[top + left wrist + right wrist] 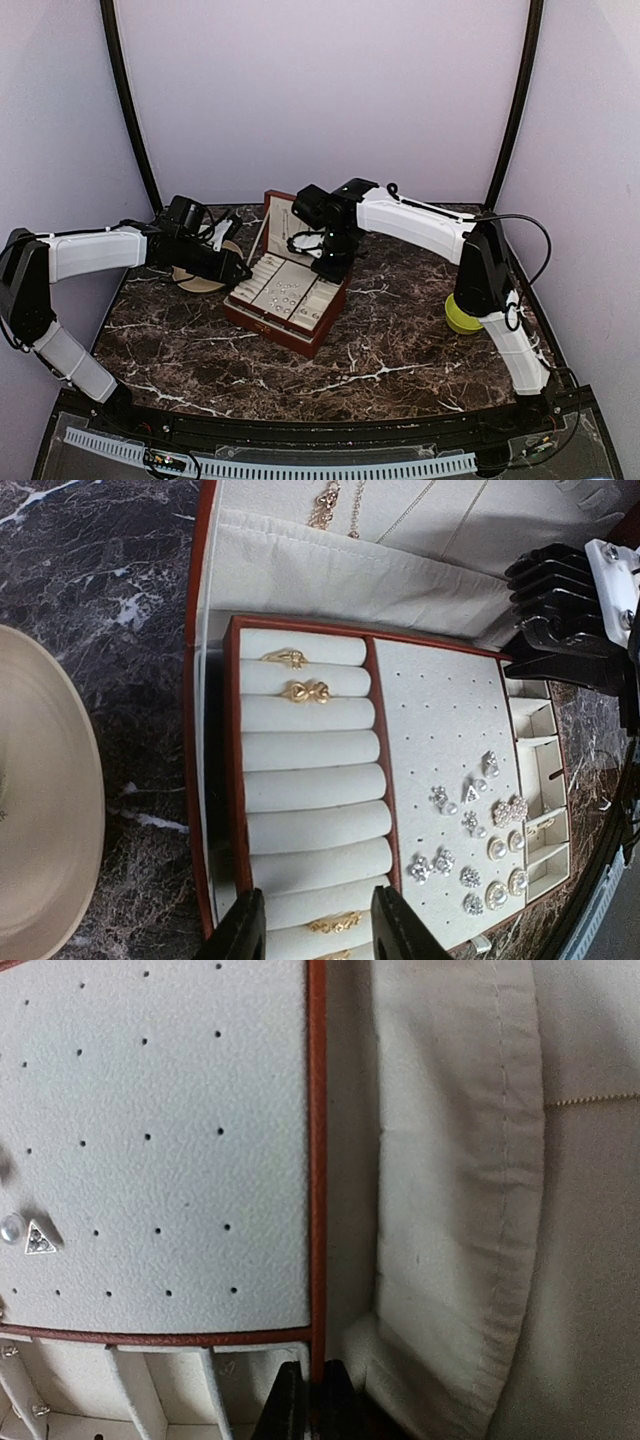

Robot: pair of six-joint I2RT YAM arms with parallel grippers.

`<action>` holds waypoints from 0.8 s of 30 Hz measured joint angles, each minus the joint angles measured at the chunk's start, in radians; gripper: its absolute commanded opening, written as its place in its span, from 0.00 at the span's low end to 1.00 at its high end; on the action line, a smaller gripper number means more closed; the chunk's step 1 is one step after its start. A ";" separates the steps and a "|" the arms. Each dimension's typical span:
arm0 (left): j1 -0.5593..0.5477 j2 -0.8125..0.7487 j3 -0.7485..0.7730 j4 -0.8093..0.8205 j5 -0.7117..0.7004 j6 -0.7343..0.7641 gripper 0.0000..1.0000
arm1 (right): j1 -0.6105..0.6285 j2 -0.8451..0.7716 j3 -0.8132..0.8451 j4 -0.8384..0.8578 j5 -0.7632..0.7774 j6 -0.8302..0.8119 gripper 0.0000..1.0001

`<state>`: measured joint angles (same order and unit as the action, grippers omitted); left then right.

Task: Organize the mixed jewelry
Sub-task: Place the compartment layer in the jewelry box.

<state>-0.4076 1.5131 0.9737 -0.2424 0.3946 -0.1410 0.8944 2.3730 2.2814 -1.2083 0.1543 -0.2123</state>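
Observation:
The jewelry box [268, 322] stands open at mid-table, reddish-brown with cream lining. Its ring rolls [305, 785] hold gold rings [304, 691], and one gold ring [335, 922] lies between my left fingertips. My left gripper [325, 935] hovers open just over the near end of those rolls, at the box's left side [238, 270]. Silvery studs [470, 825] sit in the perforated pad. Gold chains [325, 505] hang in the lid. My right gripper [315, 1405] is shut on the thin reddish rim [317, 1160] at the box's back right corner [328, 266].
A beige plate [195, 280] lies left of the box, partly under the left arm and filling the left wrist view's left edge [40, 810]. A yellow-green round object [462, 316] sits by the right arm. Small side compartments [545, 780] line the box.

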 measured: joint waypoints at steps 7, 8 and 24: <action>0.000 0.000 0.000 0.000 0.000 -0.002 0.39 | 0.011 0.042 0.069 -0.019 0.005 0.013 0.00; 0.000 0.000 0.000 0.000 0.000 -0.002 0.39 | 0.012 0.042 0.070 -0.020 0.005 0.013 0.00; 0.000 -0.005 0.000 0.000 -0.011 -0.002 0.43 | 0.018 0.046 0.072 0.012 0.010 0.040 0.24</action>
<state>-0.4076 1.5082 0.9733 -0.2420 0.3836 -0.1432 0.9123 2.4191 2.3539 -1.1965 0.1642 -0.1722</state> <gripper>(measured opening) 0.418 0.191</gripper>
